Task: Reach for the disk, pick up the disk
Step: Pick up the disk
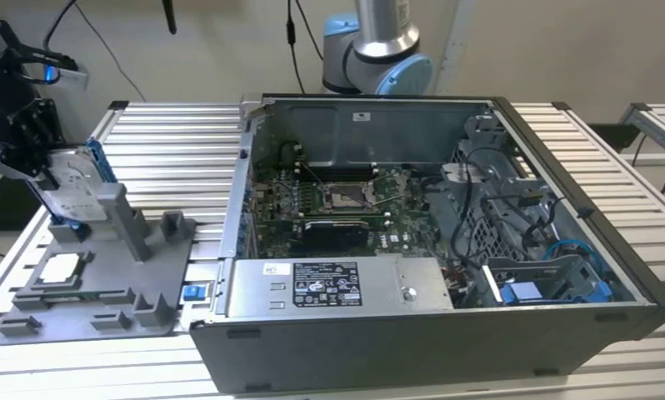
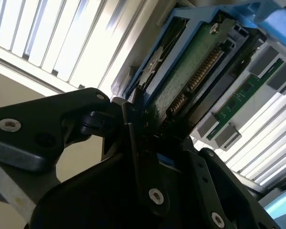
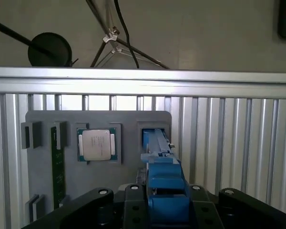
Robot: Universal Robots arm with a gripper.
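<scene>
The gripper (image 3: 164, 204) is closed on the disk (image 2: 190, 78), which stands on edge in the grey fixture's (image 1: 102, 293) slot, at the exterior view's left. A tilted pull could jam it there; the narrow hold could slip.

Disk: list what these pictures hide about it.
Exterior view: the disk has its lower end hidden behind the grey holder and one edge behind the tool.
First wrist view: seen edge-on, faces unseen, near end covered by the tool.
Second wrist view: label side faces away; the picture edge cuts off the far end.
</scene>
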